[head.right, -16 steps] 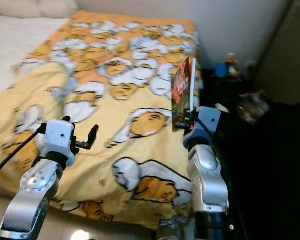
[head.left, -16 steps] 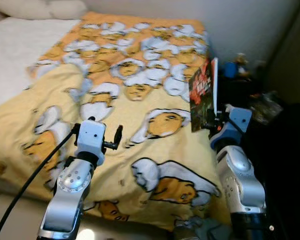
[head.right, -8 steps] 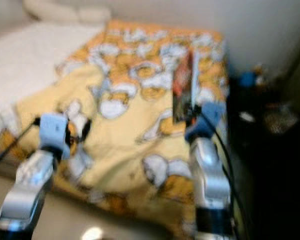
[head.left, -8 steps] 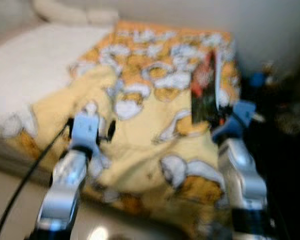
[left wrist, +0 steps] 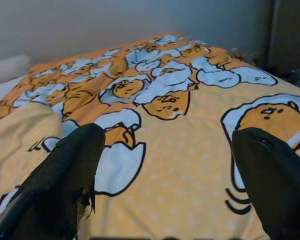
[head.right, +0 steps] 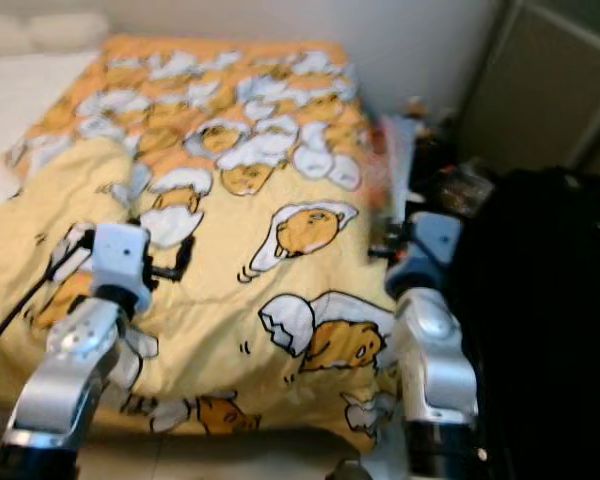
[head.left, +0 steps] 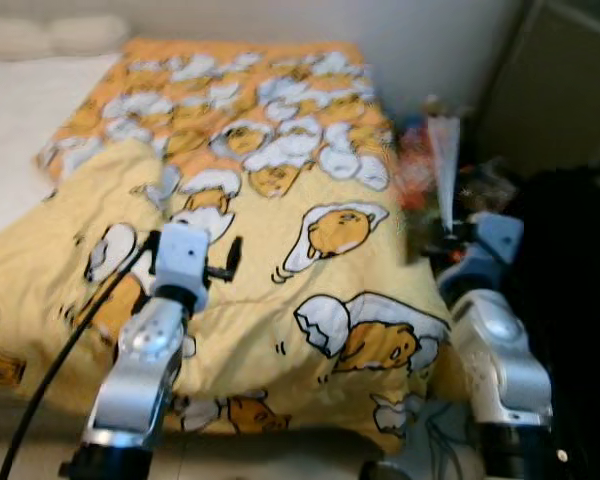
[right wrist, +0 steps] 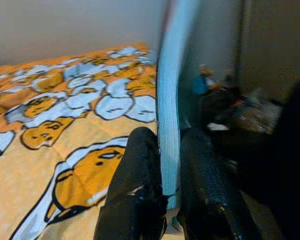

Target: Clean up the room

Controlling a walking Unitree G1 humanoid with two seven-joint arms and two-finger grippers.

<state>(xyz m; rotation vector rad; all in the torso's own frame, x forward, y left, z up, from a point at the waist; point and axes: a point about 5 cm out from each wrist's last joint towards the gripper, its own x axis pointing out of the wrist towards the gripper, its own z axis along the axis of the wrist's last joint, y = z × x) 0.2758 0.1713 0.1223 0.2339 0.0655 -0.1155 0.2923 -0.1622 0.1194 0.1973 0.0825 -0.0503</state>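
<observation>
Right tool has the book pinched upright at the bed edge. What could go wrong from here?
1. The thin red-covered book stands tall above the right tool, which grips only its lower edge, so it may tilt or slip.
2. The dark cluttered stand sits close beside it; a swing could knock items.
3. The head views are blurred, so placement may be off.

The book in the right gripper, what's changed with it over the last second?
Little besides the view, which has swung toward the dark area right of the bed. The right gripper keeps its jaws shut on the thin upright book. The left gripper stays open above the yellow egg-print blanket.
</observation>
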